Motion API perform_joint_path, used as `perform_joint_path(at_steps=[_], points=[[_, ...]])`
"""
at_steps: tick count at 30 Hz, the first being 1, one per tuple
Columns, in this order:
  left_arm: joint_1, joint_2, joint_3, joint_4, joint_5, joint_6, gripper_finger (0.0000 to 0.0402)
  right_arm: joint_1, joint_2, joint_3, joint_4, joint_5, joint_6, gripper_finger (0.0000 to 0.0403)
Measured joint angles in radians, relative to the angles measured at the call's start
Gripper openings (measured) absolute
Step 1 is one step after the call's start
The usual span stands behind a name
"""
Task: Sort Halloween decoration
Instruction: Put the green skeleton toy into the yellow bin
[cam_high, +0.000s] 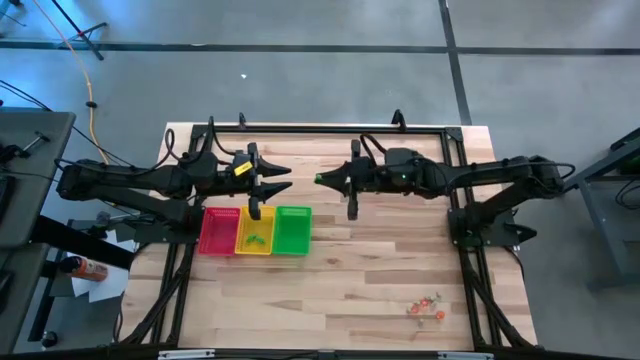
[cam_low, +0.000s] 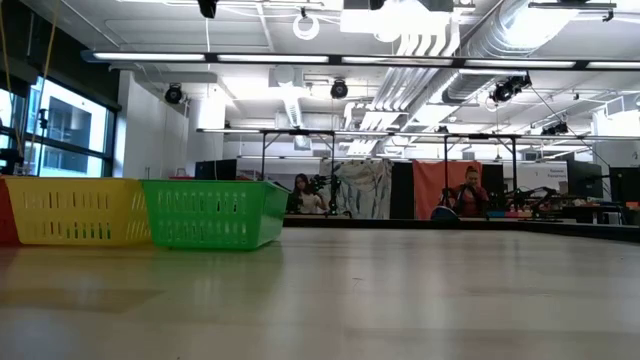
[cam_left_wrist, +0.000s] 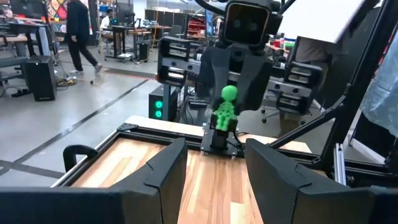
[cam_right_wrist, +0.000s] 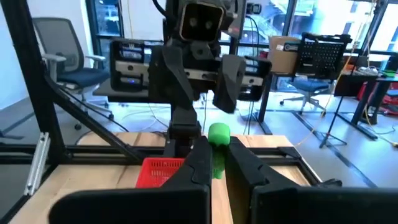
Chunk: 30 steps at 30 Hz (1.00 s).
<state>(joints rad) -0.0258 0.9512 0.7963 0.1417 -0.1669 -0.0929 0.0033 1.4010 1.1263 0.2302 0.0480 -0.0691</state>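
A small green figure with a round head (cam_right_wrist: 217, 132) is held high above the table by my right gripper (cam_right_wrist: 217, 155), which is shut on it. The figure also shows in the left wrist view (cam_left_wrist: 225, 109) and the high view (cam_high: 319, 178). My left gripper (cam_high: 285, 178) stands open and level, facing it across a short gap over the table's middle, with nothing between its fingers (cam_left_wrist: 168, 168). Several tiny orange and pale trinkets (cam_high: 426, 308) lie on the table near the front right. My right gripper pinches the green figure's body (cam_right_wrist: 217, 167) between its two fingers. The fingers come level from the table's right. The figure stands upright with its round head above the fingers and is lifted clear of the table.
Three trays stand side by side left of centre: red (cam_high: 220, 231), yellow (cam_high: 254, 232) with something small and green in it, and green (cam_high: 293, 230). The low view shows the yellow (cam_low: 75, 210) and green (cam_low: 212, 213) trays. A black frame (cam_high: 330, 129) runs along the table's edges.
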Motion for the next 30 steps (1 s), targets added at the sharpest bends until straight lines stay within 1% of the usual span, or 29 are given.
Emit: perform_joint_path(at_steps=[5, 15, 18, 20, 21, 24, 28, 30], points=[[0.0, 0.0, 0.0, 0.003, 0.0, 0.0, 0.0152, 0.0, 0.0, 0.0, -0.002, 0.0, -0.026, 0.0006], [0.0, 0.0, 0.0, 0.021, 0.0, 0.0, 0.0152, 0.001, 0.0, 0.0, -0.004, 0.001, -0.022, 0.0006], [0.0, 0.0, 0.0, 0.033, 0.0, -0.006, 0.0152, 0.001, 0.001, 0.0, -0.019, 0.001, 0.002, 0.0006], [0.0, 0.0, 0.0, 0.07, 0.0, -0.007, 0.0152, 0.001, 0.015, 0.0, -0.047, 0.001, 0.021, 0.0006], [0.0, -0.002, 0.0, 0.091, 0.0, -0.004, 0.0152, 0.001, 0.029, 0.0, -0.072, 0.001, 0.028, 0.0006], [0.0, -0.019, 0.0, 0.152, 0.0, 0.017, 0.0152, 0.001, 0.106, -0.001, -0.054, -0.004, 0.055, 0.0006], [0.0, -0.044, 0.0, 0.184, 0.0, 0.027, 0.0152, 0.001, 0.251, -0.001, 0.073, -0.06, 0.081, 0.0006], [0.0, -0.057, 0.0, 0.186, 0.0, 0.027, 0.0152, 0.001, 0.33, -0.001, 0.166, -0.07, 0.122, 0.0006]])
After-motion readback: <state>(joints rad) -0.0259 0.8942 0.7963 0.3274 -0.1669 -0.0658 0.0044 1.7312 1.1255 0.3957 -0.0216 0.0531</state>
